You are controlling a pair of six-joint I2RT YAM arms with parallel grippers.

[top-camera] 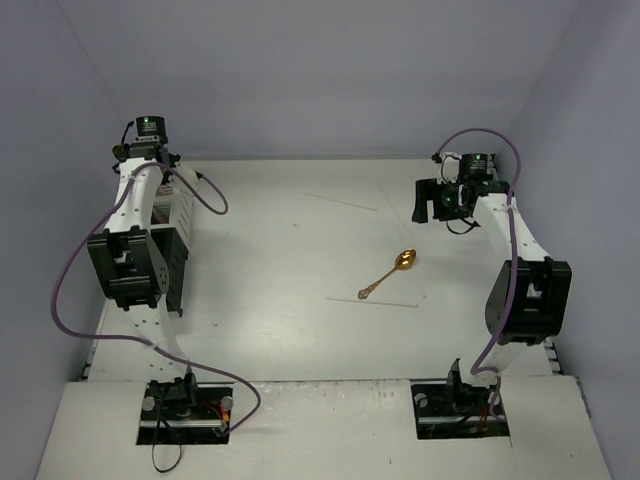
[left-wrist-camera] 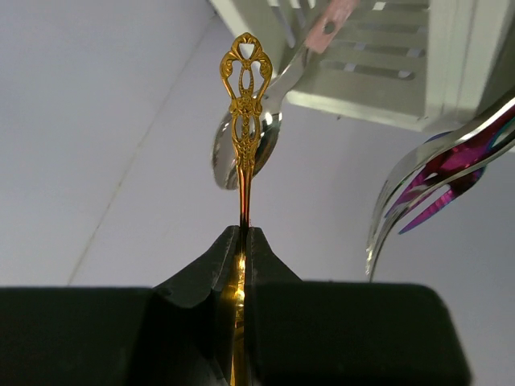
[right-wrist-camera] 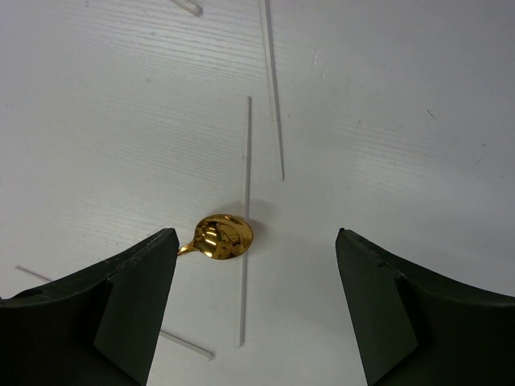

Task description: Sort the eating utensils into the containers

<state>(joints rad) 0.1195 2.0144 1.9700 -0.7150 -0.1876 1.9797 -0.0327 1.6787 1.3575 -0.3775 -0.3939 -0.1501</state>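
My left gripper point(left-wrist-camera: 244, 233) is shut on a gold spoon point(left-wrist-camera: 245, 96), whose ornate handle end sticks out past the fingertips. It hangs beside the white slatted container point(left-wrist-camera: 378, 64), which holds a silver spoon point(left-wrist-camera: 224, 161) with a pink handle. Fork tines with a purple sheen point(left-wrist-camera: 434, 173) show at the right. The containers point(top-camera: 168, 240) stand in a row under the left arm. A second gold spoon point(top-camera: 392, 270) lies on the table. My right gripper point(right-wrist-camera: 253, 233) hovers open above its bowl point(right-wrist-camera: 224, 236), touching nothing. Thin sticks point(right-wrist-camera: 245, 201) lie beside the bowl.
More thin sticks lie on the white table, one at the back middle point(top-camera: 340, 200) and one just in front of the lying spoon point(top-camera: 375, 302). Purple cables point(top-camera: 70, 270) loop off both arms. Walls close in the table at the left, back and right.
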